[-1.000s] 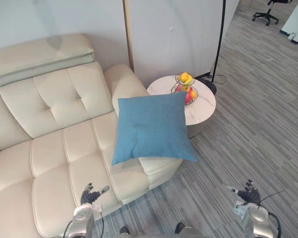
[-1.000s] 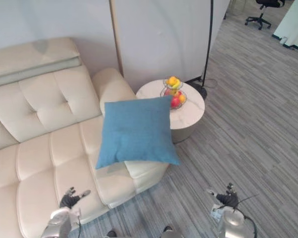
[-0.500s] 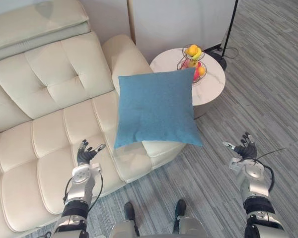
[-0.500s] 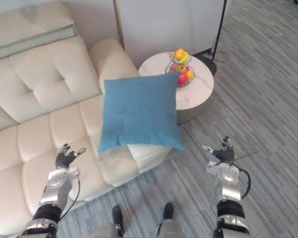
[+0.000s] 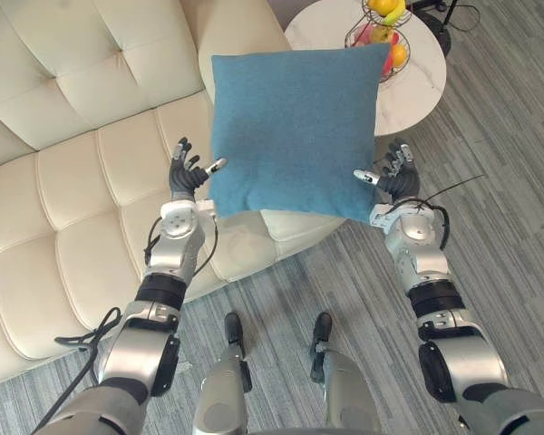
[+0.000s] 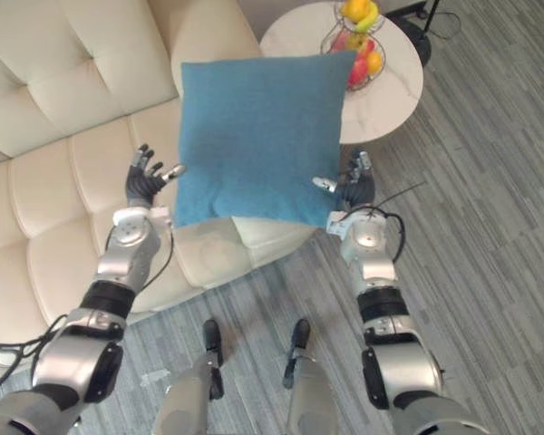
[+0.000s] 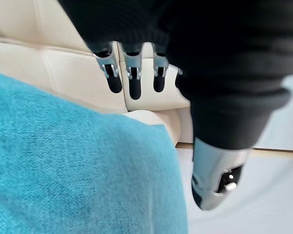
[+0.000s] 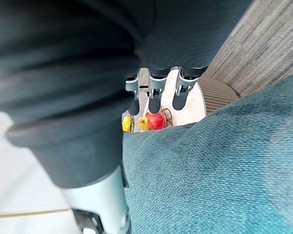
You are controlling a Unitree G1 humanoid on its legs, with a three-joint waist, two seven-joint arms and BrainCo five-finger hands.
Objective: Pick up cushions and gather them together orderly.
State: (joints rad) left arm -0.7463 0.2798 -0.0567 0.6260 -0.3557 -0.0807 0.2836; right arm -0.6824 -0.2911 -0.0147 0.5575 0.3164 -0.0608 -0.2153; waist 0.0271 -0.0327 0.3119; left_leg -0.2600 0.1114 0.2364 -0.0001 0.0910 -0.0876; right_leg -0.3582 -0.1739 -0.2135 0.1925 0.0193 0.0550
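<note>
Your blue cushion [image 5: 295, 127]: propped at the end of the cream sofa [image 5: 72, 172], near the round table [image 5: 419, 89]. Your left hand [image 5: 189, 177] and right hand [image 5: 394, 178]: fingers spread wide, holding nothing, just beside the cushion's lower corners.

Cushion [image 5: 295, 131] hides pt of sofa arm [image 5: 236, 27]; fruit basket [image 5: 385, 50] cropped.

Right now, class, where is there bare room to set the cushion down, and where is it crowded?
Free: sofa seat left of the blue cushion. Crowded: sofa's end, with the cushion between left hand and right hand; the round table holds a fruit basket.
</note>
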